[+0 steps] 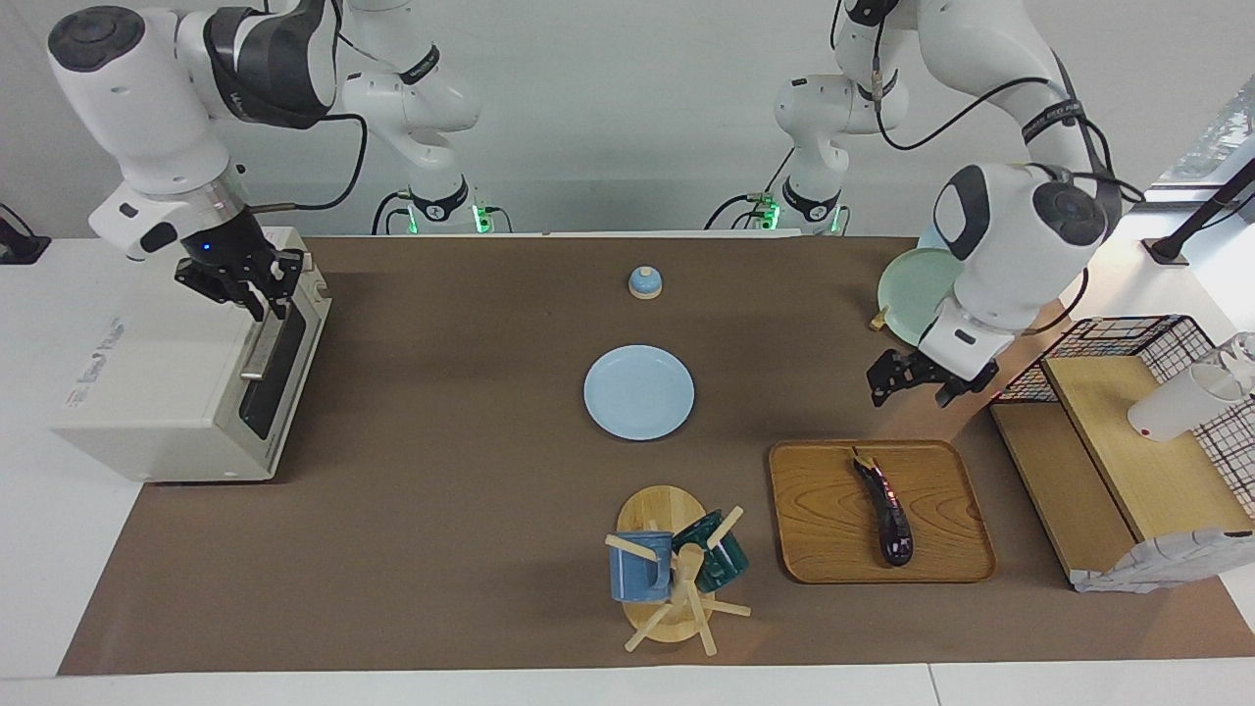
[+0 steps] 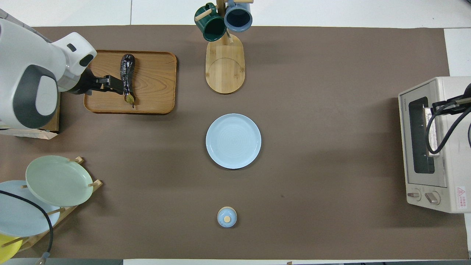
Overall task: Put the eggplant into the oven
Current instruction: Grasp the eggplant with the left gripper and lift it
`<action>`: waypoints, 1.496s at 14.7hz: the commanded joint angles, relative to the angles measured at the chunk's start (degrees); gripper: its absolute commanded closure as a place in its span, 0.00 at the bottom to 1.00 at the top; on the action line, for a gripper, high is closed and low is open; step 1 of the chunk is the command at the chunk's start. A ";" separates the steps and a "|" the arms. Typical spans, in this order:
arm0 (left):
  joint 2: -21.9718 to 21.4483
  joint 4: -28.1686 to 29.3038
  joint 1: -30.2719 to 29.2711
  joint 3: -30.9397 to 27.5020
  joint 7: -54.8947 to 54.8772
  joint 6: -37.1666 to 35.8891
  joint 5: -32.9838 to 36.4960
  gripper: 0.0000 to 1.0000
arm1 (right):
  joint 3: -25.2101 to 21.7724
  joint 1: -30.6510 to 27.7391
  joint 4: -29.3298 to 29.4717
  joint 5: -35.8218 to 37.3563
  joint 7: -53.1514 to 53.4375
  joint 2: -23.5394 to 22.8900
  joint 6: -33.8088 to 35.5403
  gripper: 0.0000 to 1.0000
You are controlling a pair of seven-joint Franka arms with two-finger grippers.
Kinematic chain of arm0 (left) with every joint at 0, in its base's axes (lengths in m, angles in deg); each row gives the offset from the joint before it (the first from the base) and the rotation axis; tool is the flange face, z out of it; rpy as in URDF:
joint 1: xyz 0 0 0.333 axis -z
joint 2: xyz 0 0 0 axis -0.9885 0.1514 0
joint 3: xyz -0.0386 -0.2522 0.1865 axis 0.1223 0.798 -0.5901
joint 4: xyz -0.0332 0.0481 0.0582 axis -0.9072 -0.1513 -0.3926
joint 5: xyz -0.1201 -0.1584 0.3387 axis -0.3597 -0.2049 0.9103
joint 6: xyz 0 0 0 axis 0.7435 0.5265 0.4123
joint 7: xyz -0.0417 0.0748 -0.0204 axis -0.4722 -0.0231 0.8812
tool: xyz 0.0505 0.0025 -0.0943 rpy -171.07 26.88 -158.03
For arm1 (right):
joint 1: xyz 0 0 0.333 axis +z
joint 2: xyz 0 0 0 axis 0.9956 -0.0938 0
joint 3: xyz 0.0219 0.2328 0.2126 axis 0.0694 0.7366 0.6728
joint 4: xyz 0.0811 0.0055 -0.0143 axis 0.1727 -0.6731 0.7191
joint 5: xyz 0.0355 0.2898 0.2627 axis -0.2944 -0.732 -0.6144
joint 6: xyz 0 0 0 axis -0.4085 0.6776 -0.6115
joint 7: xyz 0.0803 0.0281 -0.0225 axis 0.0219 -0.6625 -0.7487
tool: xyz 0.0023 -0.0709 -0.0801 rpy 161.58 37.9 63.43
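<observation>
the eggplant (image 1: 887, 510) lies crosswise on the wooden tray (image 1: 824, 529), low in the facing view toward the left arm's end of the bench. the oven (image 1: 157, 392) sits at mid-height at the right arm's end, well apart from it, with its glass door shut.

the left gripper (image 1: 915, 384) hangs with fingers spread above the tray, touching nothing. the right gripper (image 1: 257, 294) has its fingers drawn together at the upper end of the door's bar handle (image 1: 263, 343), apparently pinching it.

what could go wrong:
- a hold so near the handle's end may slip off when the door is pulled, or drag the whole oven across the bench instead of swinging the door.
- the eggplant is slim and glossy. jaws closing off-centre or along its length would likely roll it or squirt it out, and a pinch near the stem tip would let it droop.
- pressing down could shove the tray.
- the left arm's bulky wrist sits close to the plate rack (image 1: 917, 294) and the wire basket (image 1: 1128, 338), so a wide swing might clip either.
- carrying before the door is open leaves nowhere to put it.
</observation>
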 commanded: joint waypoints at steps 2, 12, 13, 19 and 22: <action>9.16 -4.64 0.69 -0.33 -0.64 6.10 -1.11 0.00 | 0.23 -1.56 -6.94 6.22 8.26 1.20 -4.93 1.00; 15.96 -5.80 0.51 -0.33 -5.74 19.38 -0.85 0.06 | 0.40 -1.56 -9.14 5.62 13.47 1.11 -4.93 1.00; 15.88 -5.63 0.60 -0.33 -5.74 19.30 -0.67 0.08 | 0.40 -1.56 -9.32 5.62 13.48 1.11 -4.93 1.00; 15.79 -4.04 0.51 -0.42 -7.85 21.14 -0.14 0.09 | 0.40 -1.56 -13.18 5.70 13.04 1.20 -7.91 1.00; 15.61 -3.43 0.34 -0.42 -7.85 20.88 -0.23 0.09 | 0.49 -0.78 -14.15 5.36 14.43 1.11 -9.14 1.00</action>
